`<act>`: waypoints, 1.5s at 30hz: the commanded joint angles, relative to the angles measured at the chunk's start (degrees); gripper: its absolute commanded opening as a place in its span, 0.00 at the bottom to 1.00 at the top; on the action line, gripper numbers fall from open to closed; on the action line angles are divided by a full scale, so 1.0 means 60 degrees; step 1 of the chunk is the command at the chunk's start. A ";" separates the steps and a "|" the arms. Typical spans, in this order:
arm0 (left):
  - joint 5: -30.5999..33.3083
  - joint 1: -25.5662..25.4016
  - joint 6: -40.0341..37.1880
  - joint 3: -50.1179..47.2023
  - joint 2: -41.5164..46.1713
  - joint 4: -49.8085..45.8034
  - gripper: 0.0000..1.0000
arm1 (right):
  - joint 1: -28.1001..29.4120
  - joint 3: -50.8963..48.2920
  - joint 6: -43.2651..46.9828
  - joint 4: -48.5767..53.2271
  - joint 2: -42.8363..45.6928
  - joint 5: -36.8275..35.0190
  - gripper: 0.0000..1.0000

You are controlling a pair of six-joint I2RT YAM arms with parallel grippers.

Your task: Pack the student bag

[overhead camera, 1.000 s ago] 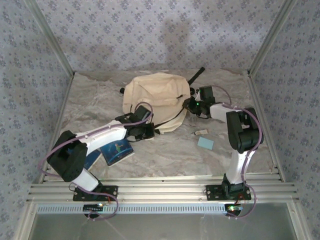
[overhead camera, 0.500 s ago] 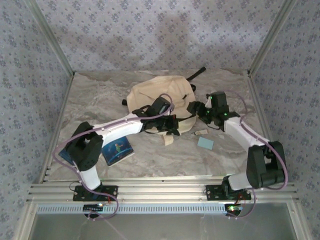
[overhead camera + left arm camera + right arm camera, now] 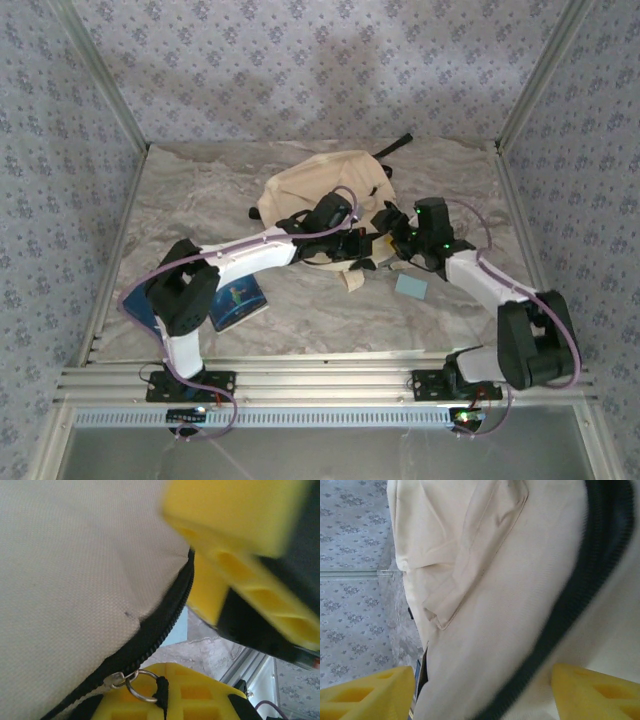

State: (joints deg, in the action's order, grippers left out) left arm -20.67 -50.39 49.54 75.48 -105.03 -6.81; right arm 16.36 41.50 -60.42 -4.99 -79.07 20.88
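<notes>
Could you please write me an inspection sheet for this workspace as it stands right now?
Surface: table under a crinkled grey-white cover; no spills seen.
Job's things: student bag lying mid-table, with a black strap trailing at the back.
Clutter: blue book by the left arm; light-blue pad by the right arm.
Grippers: left gripper shut, apparently pinching the zip pull; right gripper open, with bag fabric between its fingers.
Cables: purple cables loop along both arms; no snag seen.
Surroundings: patterned walls; metal frame at the near edge.
</notes>
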 commanded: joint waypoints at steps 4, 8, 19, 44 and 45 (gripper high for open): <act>-0.0337 -0.0003 -0.0116 -0.0125 0.0388 0.0336 0.00 | 0.0581 0.0407 -0.1038 -0.1612 -0.1239 -0.0035 0.29; -0.0132 0.0358 -0.0419 -0.0686 0.0667 -0.0151 0.00 | 0.0132 0.0298 -0.0595 -0.1509 -0.1134 -0.0217 0.00; 0.0980 0.2886 -0.2027 -0.2559 0.2499 -0.1952 0.00 | -0.0613 0.1468 0.2766 0.1050 -0.1178 -0.0127 0.00; -0.0930 0.0678 0.0462 0.0260 -0.0489 0.1398 0.00 | -0.1106 0.4105 0.3664 0.3526 -0.1798 -0.0048 0.73; -0.1078 0.0674 0.0447 0.0603 -0.0719 0.1385 0.00 | -0.1115 0.3666 0.3500 0.3431 -0.1424 0.0048 0.73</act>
State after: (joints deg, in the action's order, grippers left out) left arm -24.49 -46.70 50.68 73.45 -106.98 -2.81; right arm 9.78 68.93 -36.58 12.93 -93.65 21.67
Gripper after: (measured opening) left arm 0.069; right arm 0.734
